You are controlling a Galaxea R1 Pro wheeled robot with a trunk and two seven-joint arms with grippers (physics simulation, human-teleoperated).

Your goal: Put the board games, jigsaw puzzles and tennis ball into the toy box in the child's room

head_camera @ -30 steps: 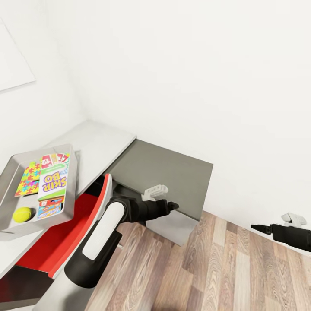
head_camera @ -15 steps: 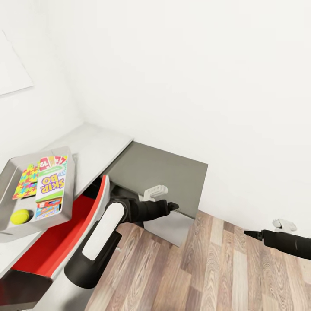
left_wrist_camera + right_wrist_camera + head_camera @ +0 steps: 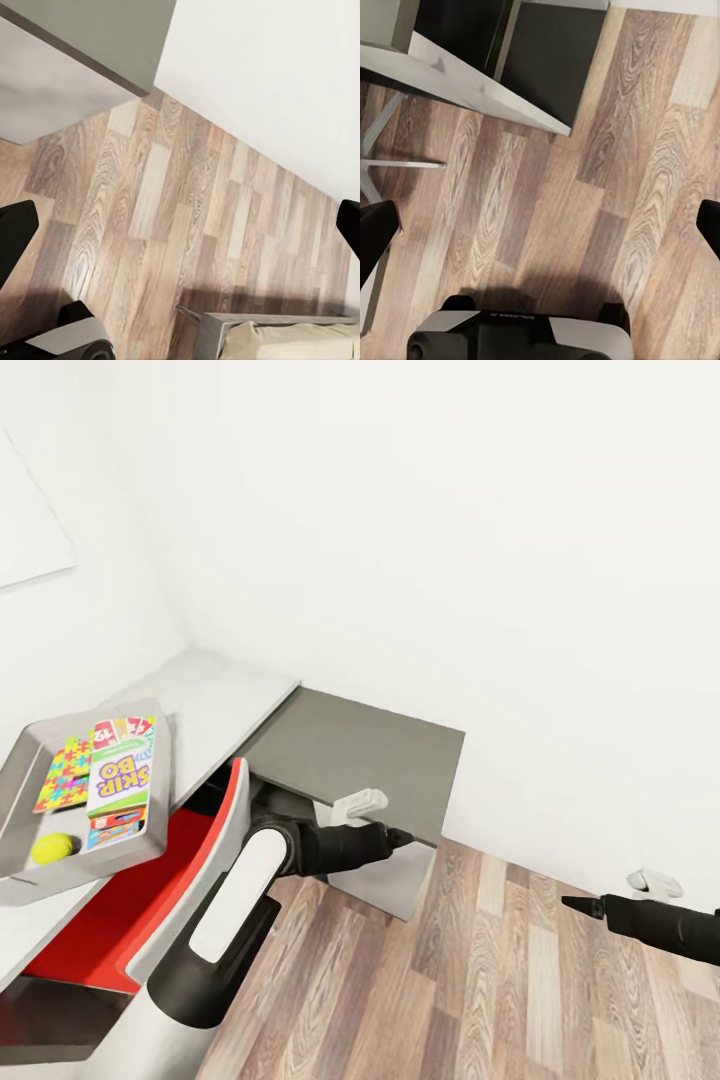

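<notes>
Toy box (image 3: 30,765) sits on the pale part of the table (image 3: 225,695) at our left, holding a board game (image 3: 122,780), a jigsaw puzzle (image 3: 62,773) and the tennis ball (image 3: 52,848); a second game box seems to lie under the first, though we cannot be sure. Our left gripper (image 3: 400,838) hangs before the dark desk edge, our right gripper (image 3: 572,903) over the plank floor (image 3: 480,980); both wrist views show their fingers spread wide with nothing between. A bed (image 3: 292,341) corner shows near the left gripper.
</notes>
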